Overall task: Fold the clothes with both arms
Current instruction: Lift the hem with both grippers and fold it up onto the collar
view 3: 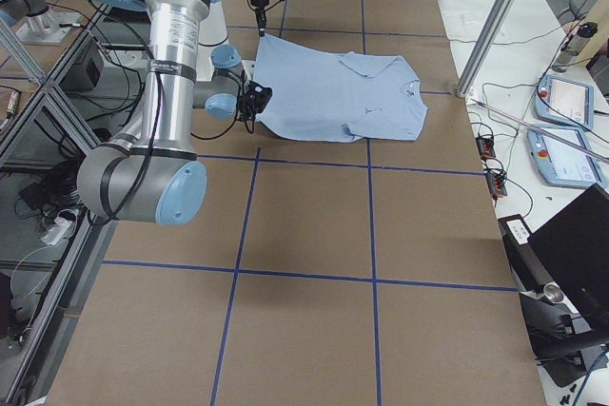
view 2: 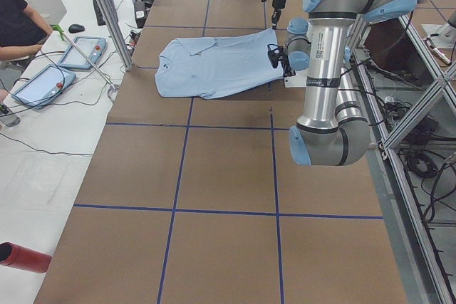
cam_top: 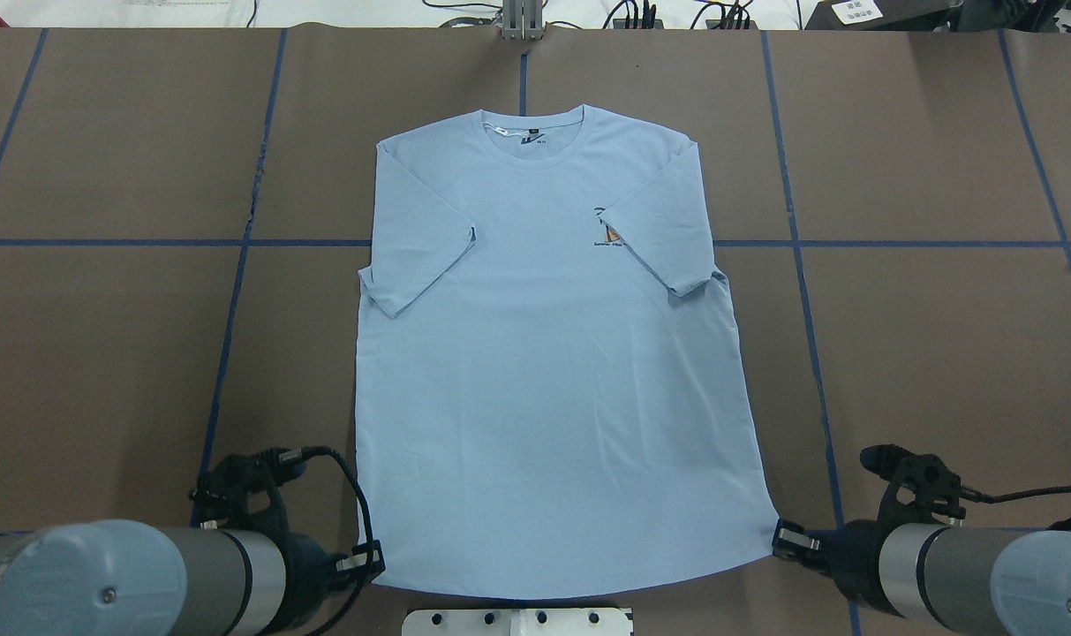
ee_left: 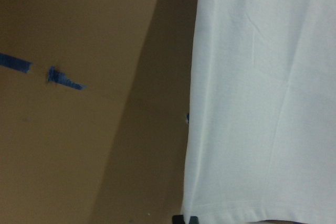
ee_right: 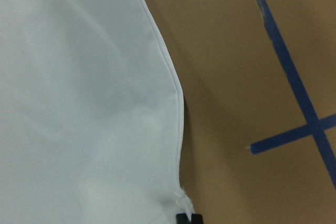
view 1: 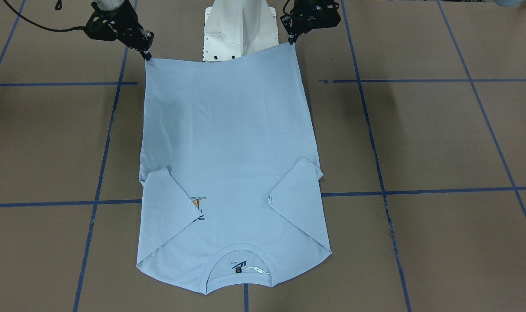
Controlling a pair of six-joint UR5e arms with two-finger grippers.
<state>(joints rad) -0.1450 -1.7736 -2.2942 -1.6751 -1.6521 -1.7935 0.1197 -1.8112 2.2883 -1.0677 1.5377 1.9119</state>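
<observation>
As both sleeves point(cam_top: 416, 238) lie folded inward over the chest, I judge the task early: the hem-to-collar fold is not yet done. The T-shirt point(cam_top: 544, 371) lies mid-bench point(cam_top: 102, 353), collar far, hem near and lifted. My left tool point(cam_top: 372, 561) is raised above the bench at the near-left hem corner, closed on the cloth. My right tool point(cam_top: 784, 539) mirrors it at the near-right corner, likewise pinching the cloth.

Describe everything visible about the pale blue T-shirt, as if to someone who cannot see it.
The T-shirt is pale blue, soft-looking knit, lying front-up on the brown table with its hem end lifted, collar away from the robot. Both short sleeves are folded inward over the chest; one partly hides the small orange-and-dark print. A dark label shows inside the neck. The left gripper and right gripper each pinch a hem corner.
</observation>
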